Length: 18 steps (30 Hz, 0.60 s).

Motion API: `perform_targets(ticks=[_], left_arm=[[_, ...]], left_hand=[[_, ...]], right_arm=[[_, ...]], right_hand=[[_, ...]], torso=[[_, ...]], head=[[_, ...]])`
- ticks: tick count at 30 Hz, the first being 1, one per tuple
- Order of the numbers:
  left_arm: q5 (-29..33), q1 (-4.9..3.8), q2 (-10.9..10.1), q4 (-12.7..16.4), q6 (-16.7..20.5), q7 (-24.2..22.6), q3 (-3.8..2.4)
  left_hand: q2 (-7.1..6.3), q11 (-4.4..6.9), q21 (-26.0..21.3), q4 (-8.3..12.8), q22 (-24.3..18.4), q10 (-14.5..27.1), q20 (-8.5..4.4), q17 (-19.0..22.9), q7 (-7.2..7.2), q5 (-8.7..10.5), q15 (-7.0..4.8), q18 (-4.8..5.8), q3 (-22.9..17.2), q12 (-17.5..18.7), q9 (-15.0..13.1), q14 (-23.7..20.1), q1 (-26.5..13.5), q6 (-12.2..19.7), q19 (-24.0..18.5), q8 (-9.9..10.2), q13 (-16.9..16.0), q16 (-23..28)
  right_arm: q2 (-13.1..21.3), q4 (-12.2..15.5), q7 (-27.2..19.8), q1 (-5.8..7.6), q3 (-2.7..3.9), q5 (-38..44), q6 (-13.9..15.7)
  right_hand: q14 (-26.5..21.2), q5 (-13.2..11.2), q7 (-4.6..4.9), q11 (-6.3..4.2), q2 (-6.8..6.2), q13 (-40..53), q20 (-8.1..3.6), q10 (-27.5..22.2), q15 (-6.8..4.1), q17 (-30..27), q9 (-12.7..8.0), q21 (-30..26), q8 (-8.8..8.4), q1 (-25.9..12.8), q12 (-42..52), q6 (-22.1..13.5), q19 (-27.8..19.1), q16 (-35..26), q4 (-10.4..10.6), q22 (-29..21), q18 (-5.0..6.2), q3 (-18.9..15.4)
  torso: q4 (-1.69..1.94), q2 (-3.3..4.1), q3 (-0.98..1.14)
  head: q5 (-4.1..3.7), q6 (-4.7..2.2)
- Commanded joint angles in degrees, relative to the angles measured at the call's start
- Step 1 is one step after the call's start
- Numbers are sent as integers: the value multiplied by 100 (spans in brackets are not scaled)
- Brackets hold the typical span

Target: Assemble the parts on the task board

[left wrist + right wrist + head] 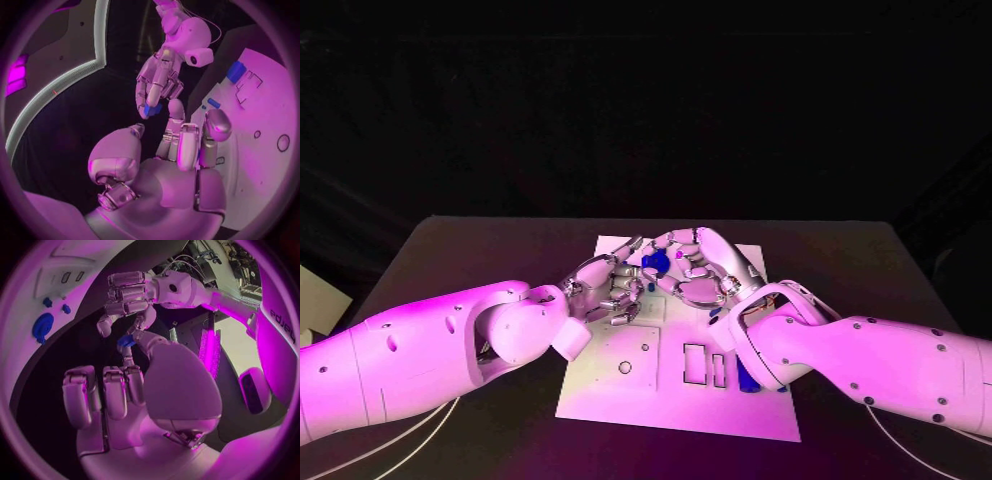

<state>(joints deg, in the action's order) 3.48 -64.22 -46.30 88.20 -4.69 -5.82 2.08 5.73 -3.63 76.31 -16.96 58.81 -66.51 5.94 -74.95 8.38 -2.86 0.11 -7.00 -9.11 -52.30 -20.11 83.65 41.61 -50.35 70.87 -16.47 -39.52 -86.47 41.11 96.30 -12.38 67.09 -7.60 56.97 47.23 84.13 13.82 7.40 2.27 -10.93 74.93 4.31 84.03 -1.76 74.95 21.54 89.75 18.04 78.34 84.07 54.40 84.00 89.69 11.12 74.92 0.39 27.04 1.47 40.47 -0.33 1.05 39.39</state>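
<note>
- Task board [678, 400], head view: the white plate lies in the middle of the black table [473, 250], with rectangular cut-outs in its near half. Both hands meet above its far half. The left hand [606, 287] and the right hand [701, 268] face each other with fingertips nearly touching, and a small blue part [655, 261] sits between them. From this angle it cannot be told which hand holds it. A second blue part [747, 375] stands at the board's right side, partly hidden behind the right forearm. The board's far edge is partly covered by the hands.
- Left wrist view: the left hand [181, 150] shows its palm and raised fingers, parted, with nothing between them. Beyond it the right hand [159, 82] hangs fingers-down and pinches the small blue part [152, 108] at its fingertips, just apart from the left fingertips. The task board [269, 115] curves past on one side, carrying a blue block [235, 71] near a cut-out and a smaller blue piece [214, 103]; the block is also seen from the head.
- Right wrist view: the right hand [134, 390] has three fingers curled and empty, while the thumb and one finger reach forward and pinch the blue part [126, 341]. The left hand [128, 300] is opposite, fingers curled, its tips close to the part; contact cannot be made out. A round blue part [42, 327] and two small blue studs [55, 305] sit on the board [62, 290] beyond.
</note>
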Motion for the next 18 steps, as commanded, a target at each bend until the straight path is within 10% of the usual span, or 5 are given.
perform_targets(ticks=[1, 18], left_arm=[[338, 1, 7, 27, -175, -177, -4], [442, 1, -29, 23, -199, -195, -5]], left_hand=[[94, -11, 45, -1, 55, -61, -6, -488, -2, 11, -4, 93, 58, -77, -16, 236, -20, -67, 67, -41, -67, -35], [272, 8, 98, 10, 133, -74, -10, -545, -27, 10, -17, 103, 177, -177, -108, 263, 17, -201, 102, -121, -139, -54]], right_arm=[[-5, -2, 23, -9, 2, 102, -64], [15, -45, 55, -22, 1, 124, -70]], right_hand=[[587, -9, -26, 20, 4, 1050, 24, 169, 28, 1505, 10, 25, 27, 55, 10, 31, 600, 31, -34, 1508, -39, -9], [587, -2, -27, 20, 4, 1050, 24, 169, 28, 1505, 12, 25, 32, 64, 10, 45, 600, 31, -54, 1508, -39, -3]], torso=[[0, -1, 2], [1, 0, 2]], head=[[-6, 0], [-12, 1]])
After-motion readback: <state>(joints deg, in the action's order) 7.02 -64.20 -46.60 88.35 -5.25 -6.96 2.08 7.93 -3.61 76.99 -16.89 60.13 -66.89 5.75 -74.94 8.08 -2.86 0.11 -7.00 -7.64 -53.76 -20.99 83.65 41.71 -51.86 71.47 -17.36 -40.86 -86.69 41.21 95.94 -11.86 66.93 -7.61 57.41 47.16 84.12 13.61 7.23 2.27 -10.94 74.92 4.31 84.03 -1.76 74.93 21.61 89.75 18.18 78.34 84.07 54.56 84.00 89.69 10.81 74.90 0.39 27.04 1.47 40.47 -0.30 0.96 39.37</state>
